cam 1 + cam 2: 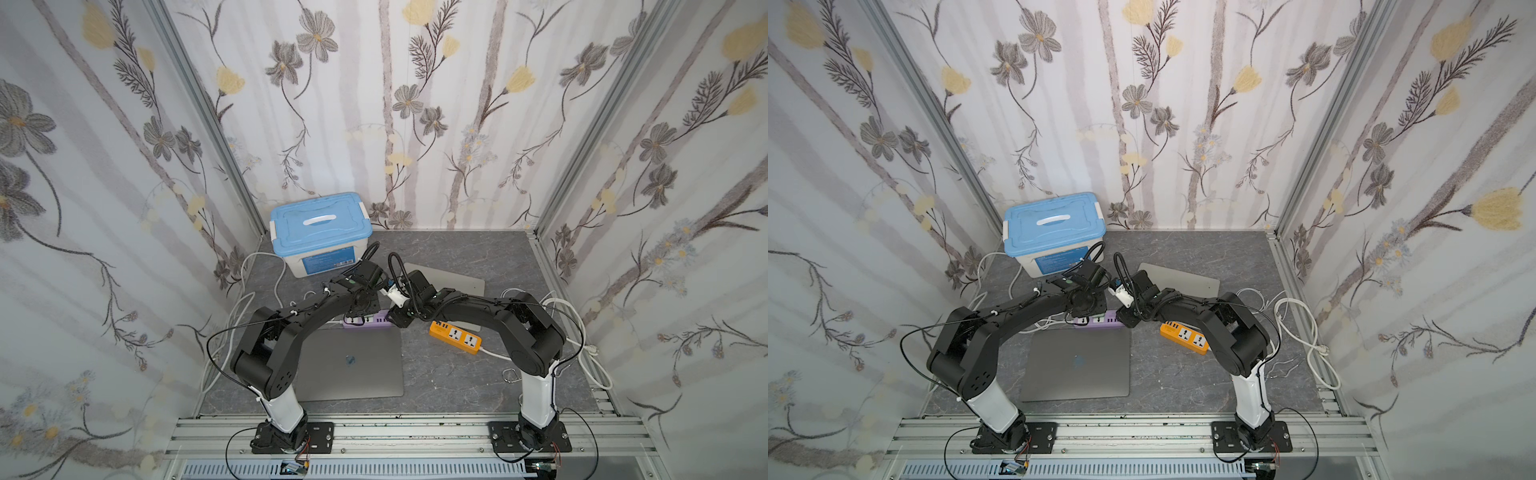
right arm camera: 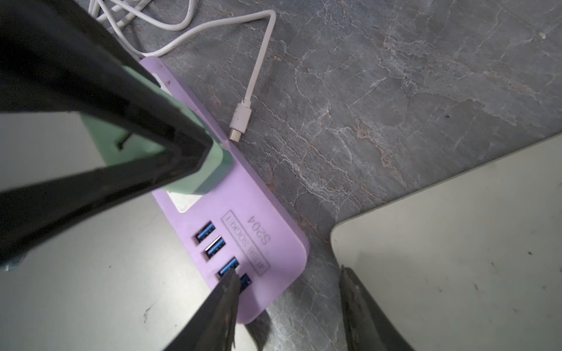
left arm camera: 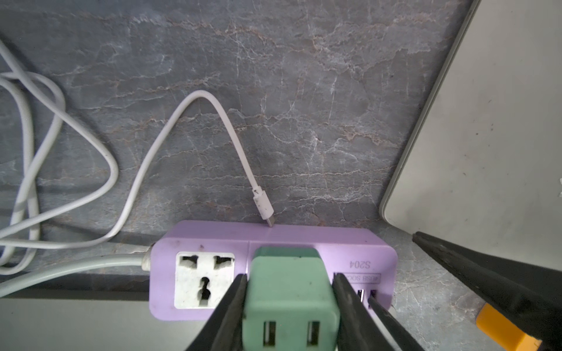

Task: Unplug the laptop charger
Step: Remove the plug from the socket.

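The left gripper (image 3: pixel 290 276) pinches the green charger (image 3: pixel 289 297) by its flat sides — small, hard, probably light but stuck tight — and the right gripper (image 2: pixel 289 271) hangs open nearby.

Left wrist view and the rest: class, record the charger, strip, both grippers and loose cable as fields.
Charger: green charger, plugged into the purple power strip
Left gripper: jaws closed against the charger's two sides
Right gripper: jaws open, one tip at the strip's USB ports
Loose cable: white cable, connector free, beside the strip
Task state: charger not yet pulled out
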`<act>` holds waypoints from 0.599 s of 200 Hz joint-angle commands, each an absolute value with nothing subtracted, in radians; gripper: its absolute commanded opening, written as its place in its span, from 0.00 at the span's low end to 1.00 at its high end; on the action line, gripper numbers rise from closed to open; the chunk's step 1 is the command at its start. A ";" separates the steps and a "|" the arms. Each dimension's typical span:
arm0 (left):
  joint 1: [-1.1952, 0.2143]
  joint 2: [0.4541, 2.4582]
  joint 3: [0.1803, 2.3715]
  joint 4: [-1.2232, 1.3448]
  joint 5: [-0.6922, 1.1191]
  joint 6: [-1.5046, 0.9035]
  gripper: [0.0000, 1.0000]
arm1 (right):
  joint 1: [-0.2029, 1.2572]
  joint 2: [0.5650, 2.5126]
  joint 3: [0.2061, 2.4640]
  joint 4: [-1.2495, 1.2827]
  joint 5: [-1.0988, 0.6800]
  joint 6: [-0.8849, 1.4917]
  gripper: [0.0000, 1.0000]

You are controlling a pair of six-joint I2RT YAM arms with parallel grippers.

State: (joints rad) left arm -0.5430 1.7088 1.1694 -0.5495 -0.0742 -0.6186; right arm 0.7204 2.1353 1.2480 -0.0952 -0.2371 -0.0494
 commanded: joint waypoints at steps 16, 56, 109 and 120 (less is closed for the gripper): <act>-0.544 1.711 1.195 -0.606 -0.089 -0.604 0.26 | 0.719 2.138 1.246 -0.126 -0.229 -0.048 0.53; -0.552 1.725 1.220 -0.633 -0.094 -0.594 0.16 | 0.719 2.137 1.247 -0.120 -0.232 -0.046 0.53; -0.606 1.801 1.333 -0.750 -0.183 -0.560 0.15 | 0.719 2.138 1.251 -0.124 -0.233 -0.046 0.53; -0.618 1.818 1.348 -0.769 -0.207 -0.556 0.15 | 0.720 2.140 1.253 -0.124 -0.233 -0.044 0.53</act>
